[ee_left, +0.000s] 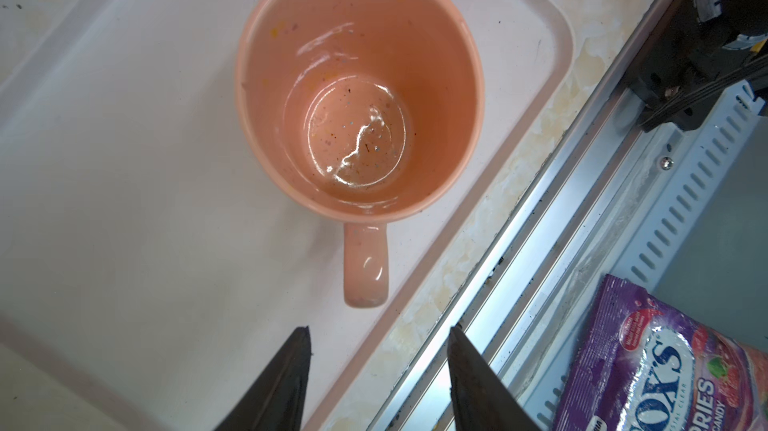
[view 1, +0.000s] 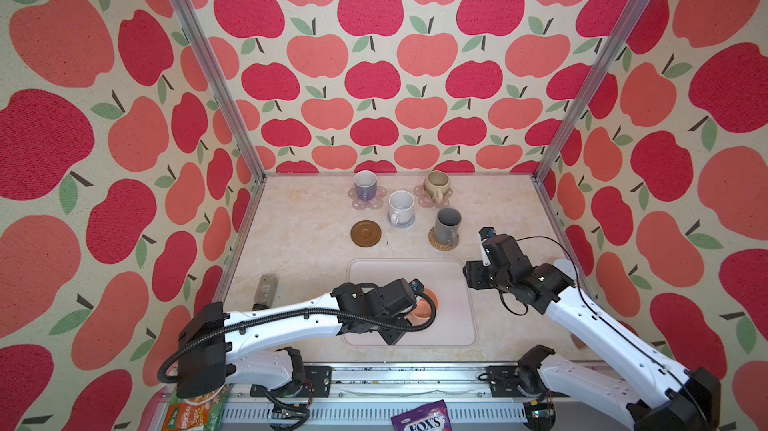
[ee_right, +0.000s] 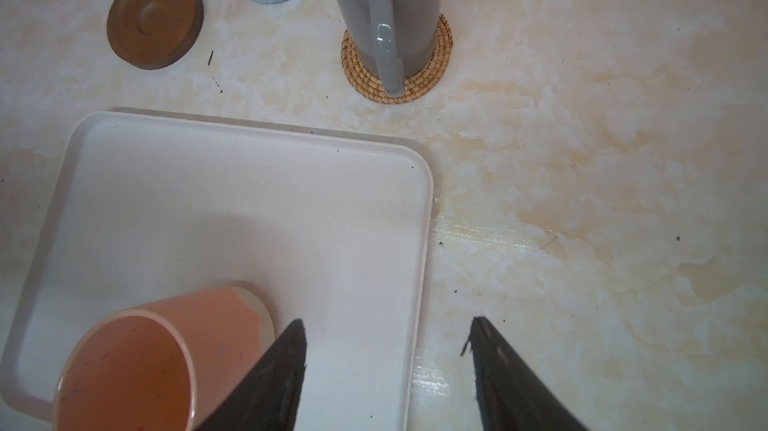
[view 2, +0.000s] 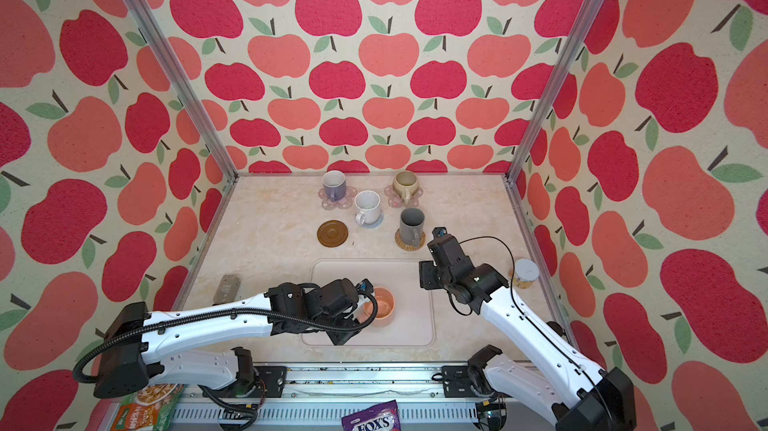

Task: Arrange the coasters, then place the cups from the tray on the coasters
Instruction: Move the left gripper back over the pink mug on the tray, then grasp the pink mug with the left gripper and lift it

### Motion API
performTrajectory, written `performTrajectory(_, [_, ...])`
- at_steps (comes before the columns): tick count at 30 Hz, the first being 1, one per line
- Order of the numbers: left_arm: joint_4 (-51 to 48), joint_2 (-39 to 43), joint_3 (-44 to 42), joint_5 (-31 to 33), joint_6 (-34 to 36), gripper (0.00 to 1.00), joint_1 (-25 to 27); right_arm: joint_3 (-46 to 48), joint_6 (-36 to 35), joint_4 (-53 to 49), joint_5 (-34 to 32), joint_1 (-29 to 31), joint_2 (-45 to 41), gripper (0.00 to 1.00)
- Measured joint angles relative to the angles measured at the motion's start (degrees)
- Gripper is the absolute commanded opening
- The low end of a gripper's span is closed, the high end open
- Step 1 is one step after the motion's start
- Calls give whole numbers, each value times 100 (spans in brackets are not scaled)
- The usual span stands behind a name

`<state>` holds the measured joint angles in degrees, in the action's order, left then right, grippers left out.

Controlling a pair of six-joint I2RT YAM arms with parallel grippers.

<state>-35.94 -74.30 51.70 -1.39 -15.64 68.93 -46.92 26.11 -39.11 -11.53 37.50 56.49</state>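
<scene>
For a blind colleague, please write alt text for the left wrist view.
An empty peach-orange mug stands upright on the off-white tray, its handle pointing toward the open, empty left gripper. A purple Fox's candy bag lies beyond the tray.

At lower centre the peach-orange mug (view 2: 382, 308) stands upright in the tray (view 2: 415, 325), with the left arm (view 2: 208, 321) reaching over its left side. Higher up, on the tabletop (view 2: 266, 250), the lavender mug (view 2: 334, 186), white mug (view 2: 368, 206), beige mug (view 2: 405, 184) and dark grey mug (view 2: 411, 225) each sit on a coaster (view 2: 409, 246). The dark brown disc (view 2: 332, 233) lies bare.

Candy bag (view 1: 422, 418), grey bottle (view 1: 266, 289), jar (view 2: 525, 273), snack packet (view 1: 195, 410).
</scene>
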Motion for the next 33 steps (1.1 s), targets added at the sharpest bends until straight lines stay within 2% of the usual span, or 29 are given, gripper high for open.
performTrajectory(6, [269,-551,15,2,2,54,-52,2,44,-2,-42,0,-2,65])
performTrajectory(13, [691,-756,15,-61,9,45,-282,66,66,-4,-63,0,-2,66])
performTrajectory(16, [839,-796,15,-133,61,35,-321,76,63,-9,-68,0,-2,66])
performTrajectory(24, [892,-1121,118,-254,223,1,-424,76,63,-13,-142,0,-2,66])
performTrajectory(28, [831,-1023,109,-247,223,0,-533,76,52,-17,-216,-13,-2,66])
performTrajectory(31, [595,-693,87,-225,221,0,-970,76,-72,26,-262,-133,-2,66])
performTrajectory(33, [461,-345,85,-122,227,0,-1436,76,-229,109,-289,-319,0,67])
